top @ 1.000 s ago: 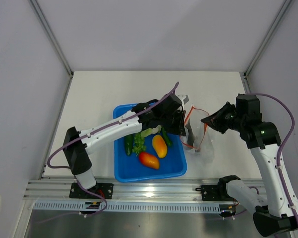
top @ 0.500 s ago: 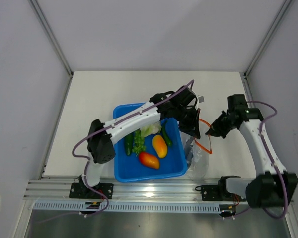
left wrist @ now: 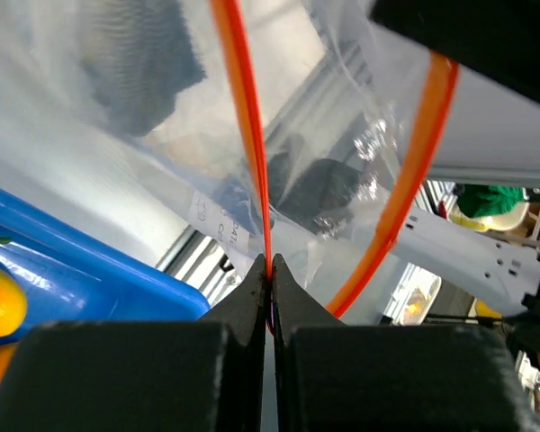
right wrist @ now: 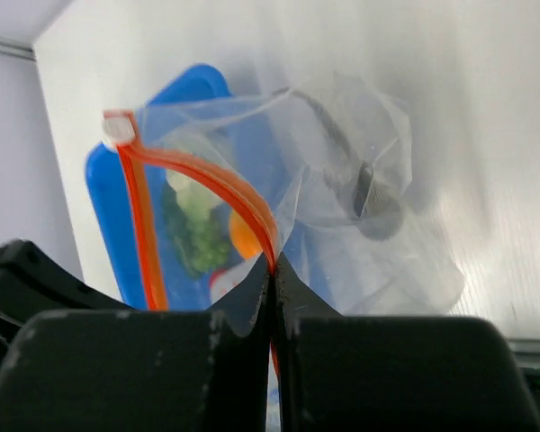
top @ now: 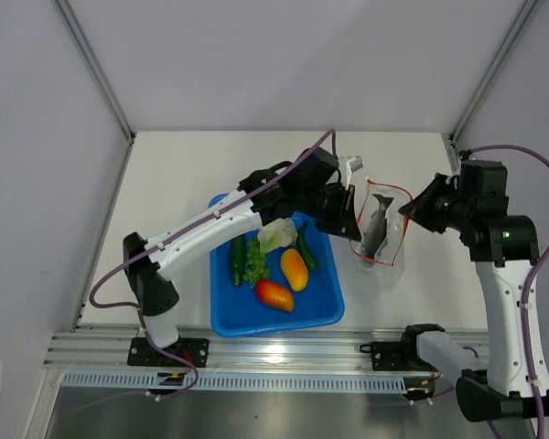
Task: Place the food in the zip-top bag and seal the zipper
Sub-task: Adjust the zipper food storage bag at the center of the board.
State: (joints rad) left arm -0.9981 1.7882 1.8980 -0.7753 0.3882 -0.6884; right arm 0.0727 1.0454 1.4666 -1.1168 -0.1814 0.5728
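The see-through zip-top bag (top: 382, 240) hangs between my two grippers, to the right of the blue tray, with its mouth spread open. The grey fish (top: 379, 225) lies inside it. My left gripper (top: 351, 219) is shut on the orange-red zipper (left wrist: 248, 135) on the bag's left side. My right gripper (top: 410, 211) is shut on the zipper (right wrist: 207, 180) on the right side. The fish shows as a dark shape through the plastic in the right wrist view (right wrist: 371, 196). The cauliflower (top: 276, 236), orange-yellow fruit (top: 294, 269), red-orange fruit (top: 274, 294), cucumber (top: 237, 259) and leafy bunch (top: 256, 263) lie in the tray.
The blue tray (top: 322, 313) sits at the table's middle front, its right rim close to the bag. A second dark green piece (top: 306, 248) lies beside the orange-yellow fruit. My left arm reaches over the tray's far edge. White walls enclose the table on three sides.
The bag has moved from low beside the tray's right edge to farther back and higher, now hanging with its mouth held open between both grippers. The left gripper pulled back; the right gripper shifted right.
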